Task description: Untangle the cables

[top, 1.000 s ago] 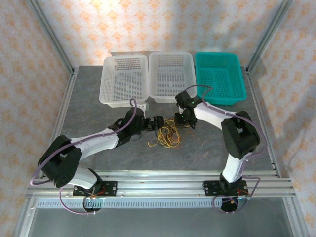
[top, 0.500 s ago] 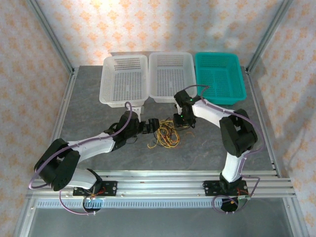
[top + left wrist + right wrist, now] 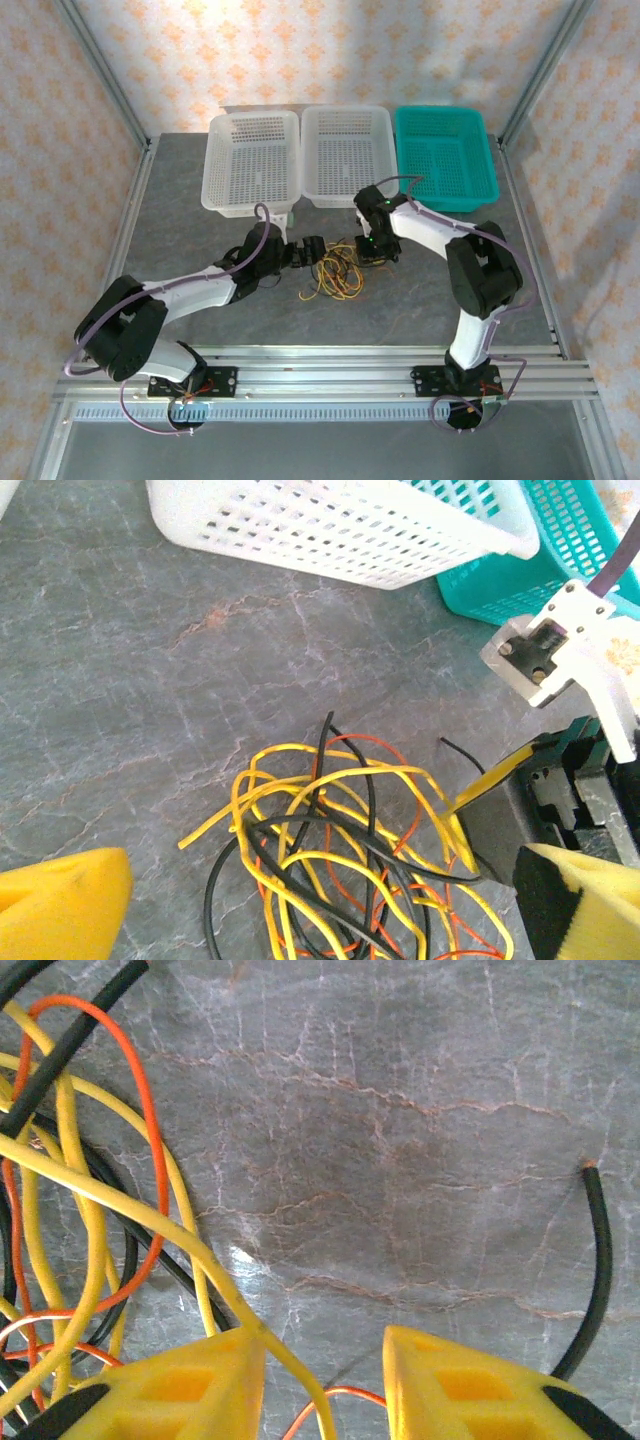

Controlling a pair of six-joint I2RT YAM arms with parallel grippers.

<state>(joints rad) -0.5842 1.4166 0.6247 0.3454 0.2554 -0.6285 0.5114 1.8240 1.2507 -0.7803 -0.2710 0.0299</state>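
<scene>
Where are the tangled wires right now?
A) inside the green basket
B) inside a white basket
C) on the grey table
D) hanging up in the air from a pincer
C: the cables lie in a tangled heap right on the grey table.

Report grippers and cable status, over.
Left gripper open at the cables. Right gripper jaws apart, yellow strand in the gap, not clamped. Yellow, black, orange in one tangle on table. Baskets behind, clear of it.
</scene>
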